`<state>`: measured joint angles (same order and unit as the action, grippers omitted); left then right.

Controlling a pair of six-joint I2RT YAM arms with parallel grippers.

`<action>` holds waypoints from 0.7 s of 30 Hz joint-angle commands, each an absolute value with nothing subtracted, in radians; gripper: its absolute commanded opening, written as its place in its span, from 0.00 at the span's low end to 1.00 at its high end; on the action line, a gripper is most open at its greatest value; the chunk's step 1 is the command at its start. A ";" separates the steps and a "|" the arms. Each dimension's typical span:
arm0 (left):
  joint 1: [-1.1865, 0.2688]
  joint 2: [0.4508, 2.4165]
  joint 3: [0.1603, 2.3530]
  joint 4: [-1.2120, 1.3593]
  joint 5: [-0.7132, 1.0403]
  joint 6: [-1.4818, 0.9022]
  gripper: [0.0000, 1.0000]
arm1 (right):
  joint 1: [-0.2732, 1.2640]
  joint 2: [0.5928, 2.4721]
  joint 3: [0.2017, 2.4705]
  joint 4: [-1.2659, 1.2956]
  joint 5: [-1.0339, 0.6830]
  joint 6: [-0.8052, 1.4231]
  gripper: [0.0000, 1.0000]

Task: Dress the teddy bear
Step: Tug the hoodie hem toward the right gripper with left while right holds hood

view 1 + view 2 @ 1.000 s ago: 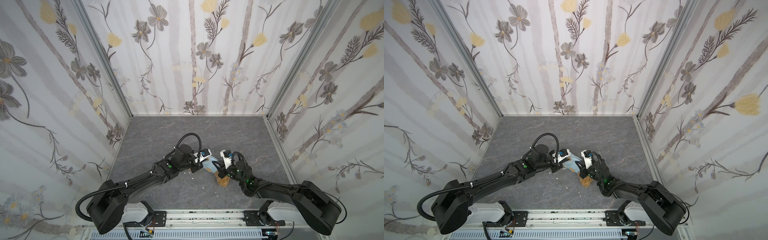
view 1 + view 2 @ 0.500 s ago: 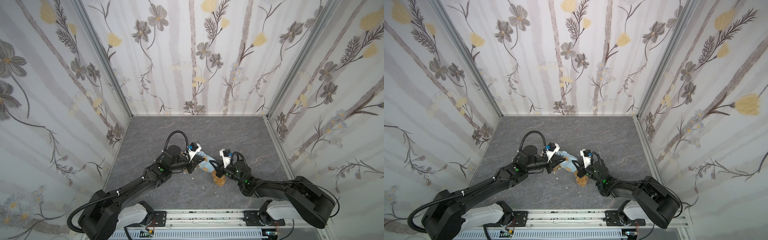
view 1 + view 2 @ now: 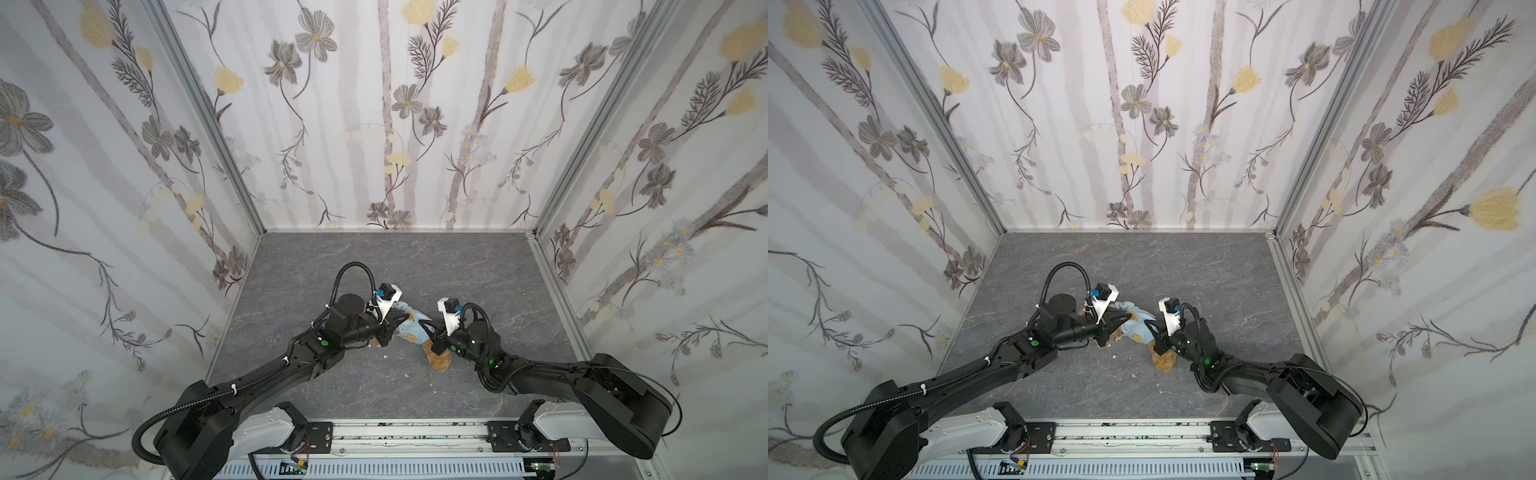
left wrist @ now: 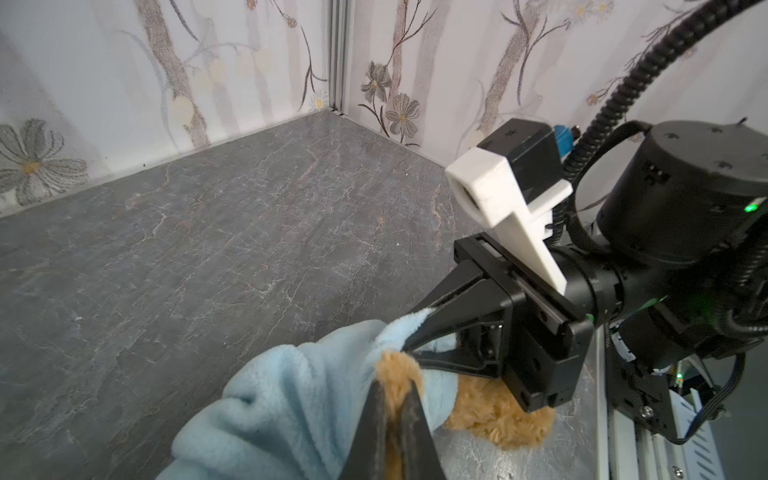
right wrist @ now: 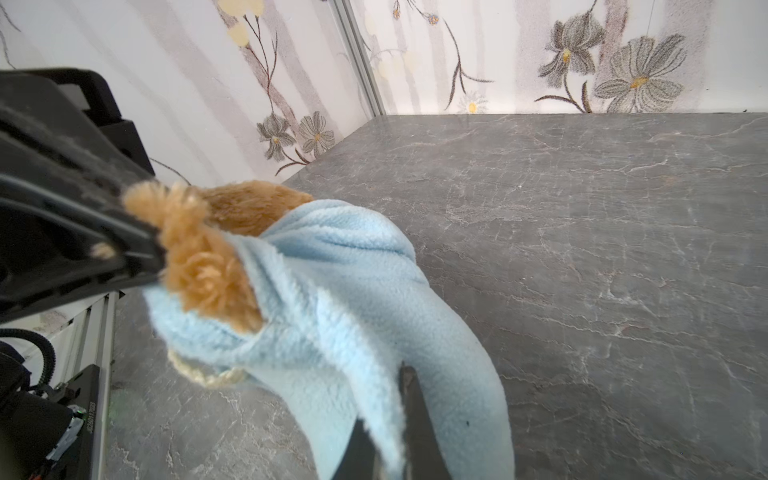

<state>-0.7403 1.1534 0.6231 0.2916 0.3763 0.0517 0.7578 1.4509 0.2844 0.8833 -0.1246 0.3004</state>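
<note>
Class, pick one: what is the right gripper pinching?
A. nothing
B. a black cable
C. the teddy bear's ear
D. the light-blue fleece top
D: in the right wrist view the right gripper is shut on a fold of the light-blue fleece top, while the left gripper pinches the teddy bear by a furry limb.

Swings back to the left within a second, with the left gripper point(image 3: 397, 323) clamped on bear point(image 3: 439, 360) fur; draws the blue top point(image 3: 409, 328) out longer from the right gripper point(image 3: 430, 332); tugs the bear slightly leftward too.
</note>
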 commanded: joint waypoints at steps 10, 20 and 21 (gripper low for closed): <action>-0.786 1.087 0.641 0.178 0.264 0.493 0.47 | 0.754 1.325 0.286 0.691 -0.067 0.222 0.00; -0.911 1.200 0.754 0.063 0.159 0.627 0.47 | 0.758 1.345 0.303 0.679 -0.055 0.217 0.00; -0.922 1.223 0.765 0.060 0.146 0.633 0.46 | 0.759 1.348 0.304 0.680 -0.057 0.218 0.00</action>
